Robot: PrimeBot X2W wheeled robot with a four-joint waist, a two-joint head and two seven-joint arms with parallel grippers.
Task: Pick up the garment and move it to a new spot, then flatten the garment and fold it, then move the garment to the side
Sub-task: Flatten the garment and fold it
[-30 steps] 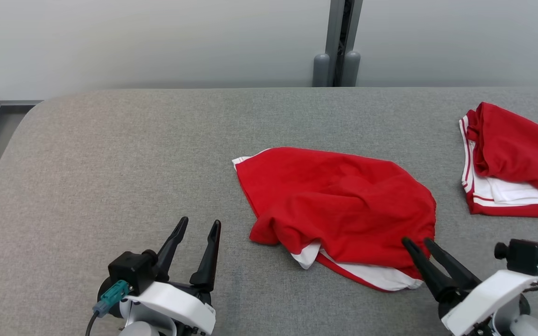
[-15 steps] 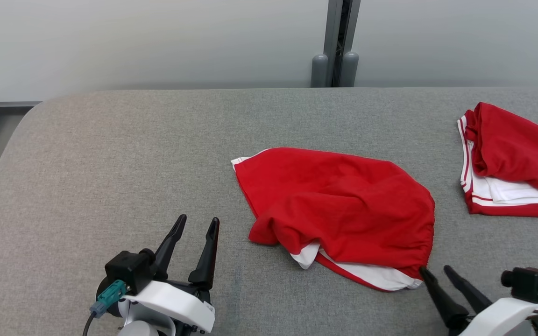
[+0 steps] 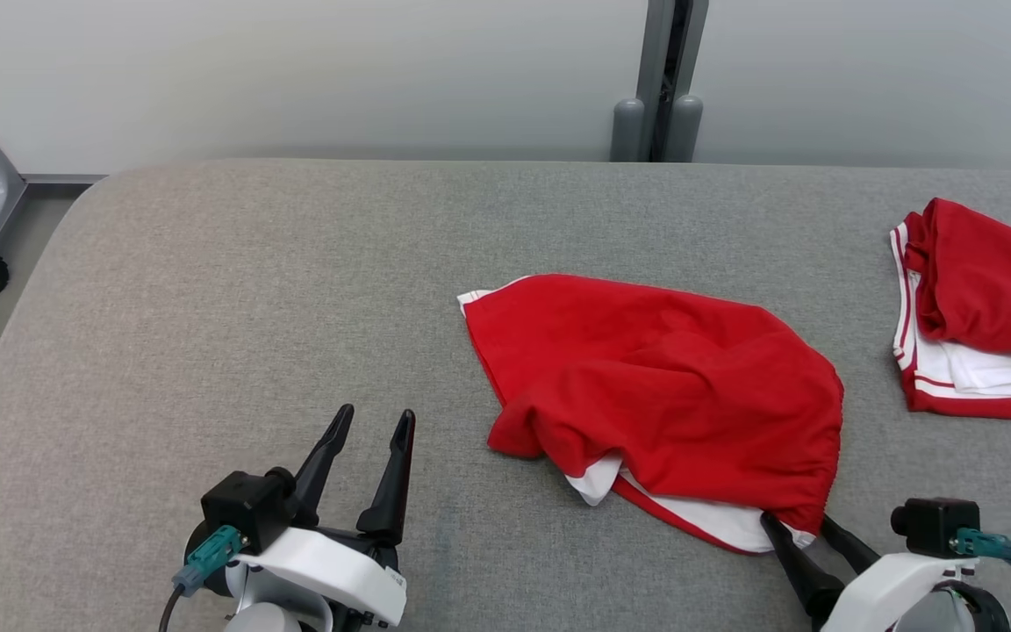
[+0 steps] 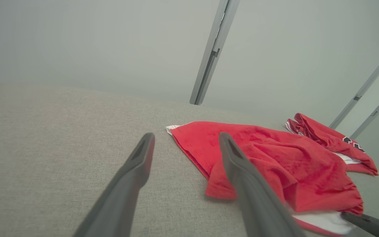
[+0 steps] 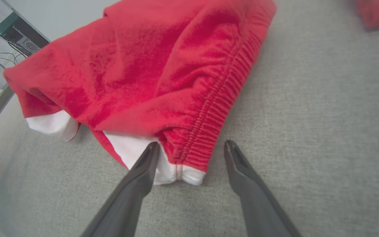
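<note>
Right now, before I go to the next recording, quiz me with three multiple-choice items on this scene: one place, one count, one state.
1. Where is the right claw?
A) at the near corner of the red shorts
B) at their far corner
C) away from any cloth

2. How many red garments lie on the table?
A) one
B) two
C) three

3. What state is the left claw in?
A) shut on cloth
B) shut, empty
C) open, empty

Answers:
1 A, its fingers straddle the waistband end.
2 B, the red shorts and a second red garment to their right.
3 C, its jaws stand apart with nothing between them.
</note>
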